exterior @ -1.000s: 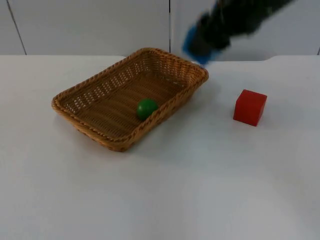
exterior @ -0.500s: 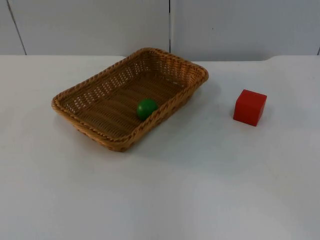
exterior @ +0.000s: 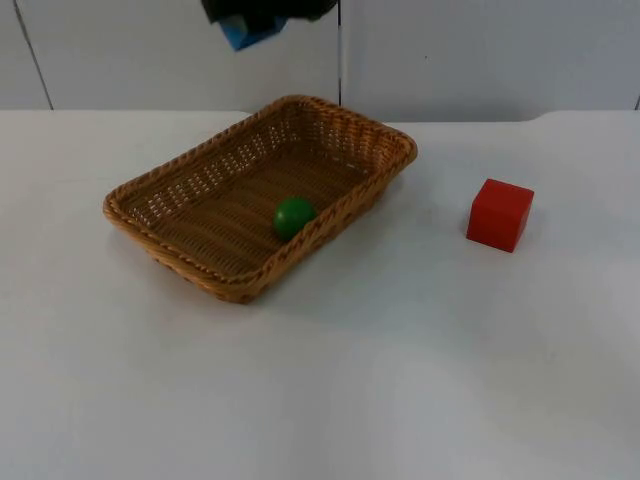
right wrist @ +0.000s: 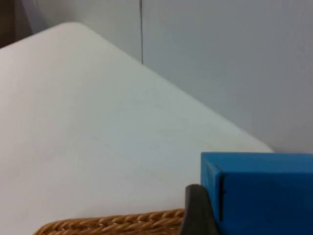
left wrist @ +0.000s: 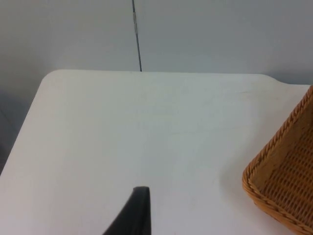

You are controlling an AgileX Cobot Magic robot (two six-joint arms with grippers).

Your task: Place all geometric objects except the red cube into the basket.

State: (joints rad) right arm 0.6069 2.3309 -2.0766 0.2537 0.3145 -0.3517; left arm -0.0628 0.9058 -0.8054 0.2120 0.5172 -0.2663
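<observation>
The right gripper [exterior: 262,14] hangs high above the far rim of the wicker basket [exterior: 190,262], clamped on a blue block [exterior: 246,31] (its flat face shows beside a black fingertip [right wrist: 195,210] in the right wrist view); a green ball [exterior: 294,216] lies inside the basket; the red cube [exterior: 499,214] stands on the white table [exterior: 400,380], well apart to the right; whether the left gripper [left wrist: 134,215] is apart or together cannot be told.

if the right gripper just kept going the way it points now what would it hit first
Probably the basket: the right gripper, shut on the blue block, looks over the basket's rim and then bare white table up to the grey wall. Depth is unclear, so it might pass above the rim.
</observation>
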